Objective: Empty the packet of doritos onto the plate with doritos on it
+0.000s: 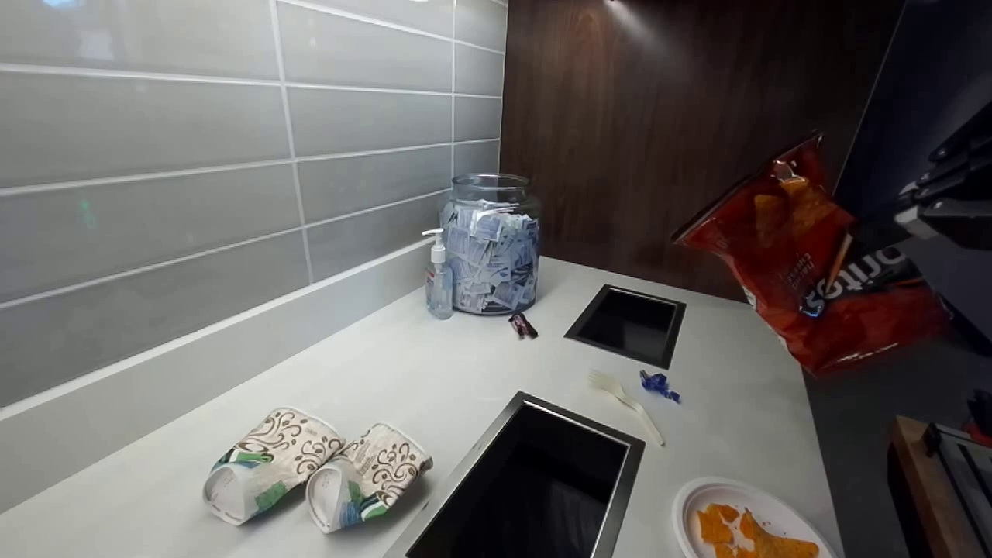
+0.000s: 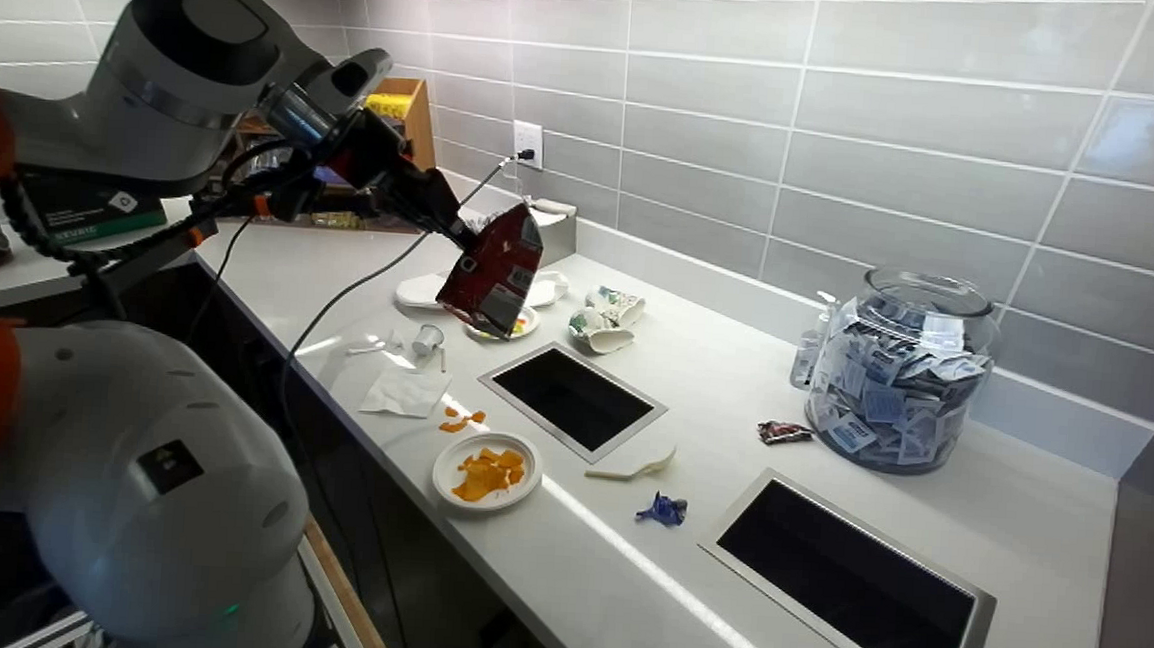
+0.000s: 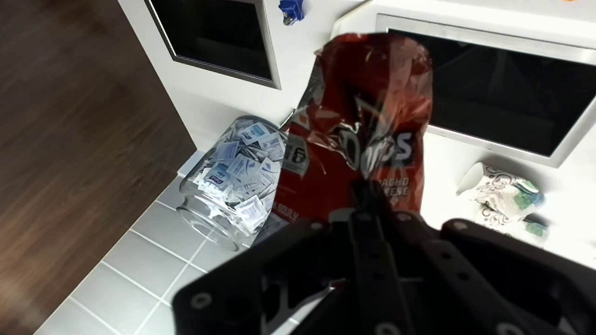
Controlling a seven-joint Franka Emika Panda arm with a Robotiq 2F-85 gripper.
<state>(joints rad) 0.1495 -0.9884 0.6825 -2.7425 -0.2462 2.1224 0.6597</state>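
Note:
The packet of doritos (image 1: 872,337), crinkled red foil, hangs tilted in the air above the counter. My gripper (image 3: 365,188) is shut on it, and the foil puckers around the fingertips in the wrist view. In an exterior view the arm reaches in from the left with the packet (image 2: 502,269) at its end. The plate with doritos on it (image 2: 444,476), round and white with orange chips (image 2: 488,474) piled on it, rests near the counter's front edge. Part of that plate (image 1: 683,511) is cut off by the lower frame edge in an exterior view. The packet's opening cannot be made out clearly.
Loose chip pieces (image 2: 461,420) lie beside the plate. Two dark framed openings (image 2: 573,394) are set into the counter. A glass jar (image 1: 492,256), pump bottle (image 1: 439,283), plastic fork (image 1: 632,403), blue wrapper (image 1: 659,385) and crumpled paper cups (image 1: 287,449) stand or lie around them.

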